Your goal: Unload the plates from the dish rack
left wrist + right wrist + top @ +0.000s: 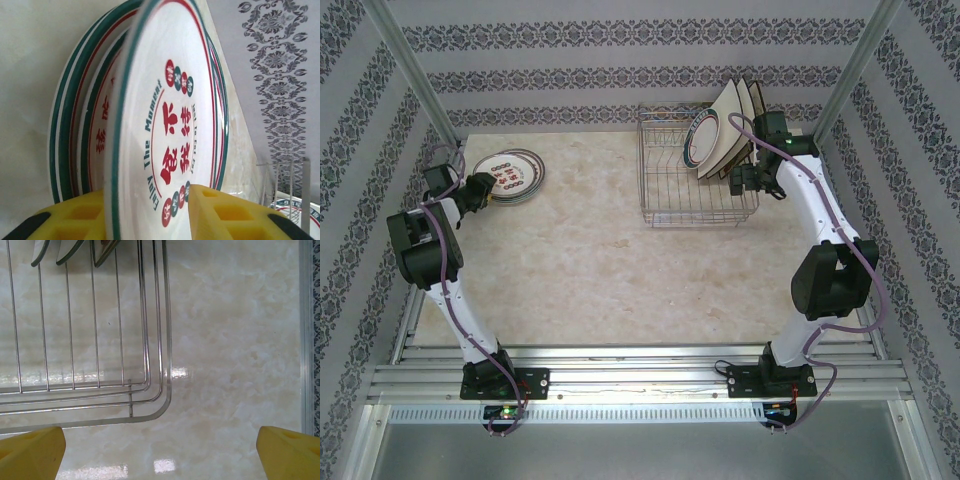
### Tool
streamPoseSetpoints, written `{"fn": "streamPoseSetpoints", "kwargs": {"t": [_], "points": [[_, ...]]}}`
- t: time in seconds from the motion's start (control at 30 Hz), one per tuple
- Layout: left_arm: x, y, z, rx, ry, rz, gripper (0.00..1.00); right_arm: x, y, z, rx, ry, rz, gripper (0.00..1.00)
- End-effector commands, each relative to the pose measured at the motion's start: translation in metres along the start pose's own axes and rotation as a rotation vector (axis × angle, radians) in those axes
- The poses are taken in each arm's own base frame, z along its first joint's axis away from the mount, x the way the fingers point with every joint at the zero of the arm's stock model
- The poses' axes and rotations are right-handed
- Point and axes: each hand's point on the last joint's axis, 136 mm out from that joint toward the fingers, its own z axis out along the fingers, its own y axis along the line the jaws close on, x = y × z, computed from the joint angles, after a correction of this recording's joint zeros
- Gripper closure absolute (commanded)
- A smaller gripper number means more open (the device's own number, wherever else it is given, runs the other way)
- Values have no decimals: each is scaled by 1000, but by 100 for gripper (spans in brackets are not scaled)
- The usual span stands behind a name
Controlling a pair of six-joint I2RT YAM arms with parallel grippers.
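Jaws, top view: the left gripper point(480, 190) sits at the near rim of a flat stack of small round white plates with teal rims and red lettering point(512, 174); from here I cannot tell if it is closed. The right gripper point(745, 182) hangs at the right side of the rectangular silver wire dish rack point(692, 190). Rack contents: one round teal-rimmed plate point(704, 140) and cream square plates with dark rims point(735, 120), all on edge and leaning, just beyond and left of the right jaws. The right arm is much nearer the rack; the left is well apart from it.

Left wrist: yellow fingers point(225, 215) are opening around the rim of the top round plate point(170, 115), one on each side. It is tipped a little off the plates behind it. Judged: setting-down step, release under way.

Right wrist: jaws wide apart, yellow fingertips point(35, 450) empty, over the marble-look tabletop point(235, 340) beside the rack's corner point(150, 405). Plate edges point(70, 252) lie ahead and left, inside the rack. The next reach likely goes forward-left, with the jaws straddling a rim.
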Motion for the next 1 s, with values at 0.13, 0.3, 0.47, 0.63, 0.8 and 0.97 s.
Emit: {"fn": "streamPoseSetpoints", "kwargs": {"t": [0.13,0.3,0.47,0.63,0.8,0.97], "points": [[10,4,-21,-215,77,158,53,1,3,-2,-8,-3,-10,2],[12,9,-28,-326,113,243,49,1,4,-1,-16,-7,-9,2],[15,13,-28,-397,154,292,47,-1,6,0,-28,-13,-9,2],[15,13,-26,-428,171,321,47,-3,7,-3,-37,-25,-7,2],[12,6,-21,-433,176,348,45,-6,9,-4,-47,-33,-12,2],[16,11,-13,-439,199,347,44,-7,9,-6,-49,-39,-12,2]]}}
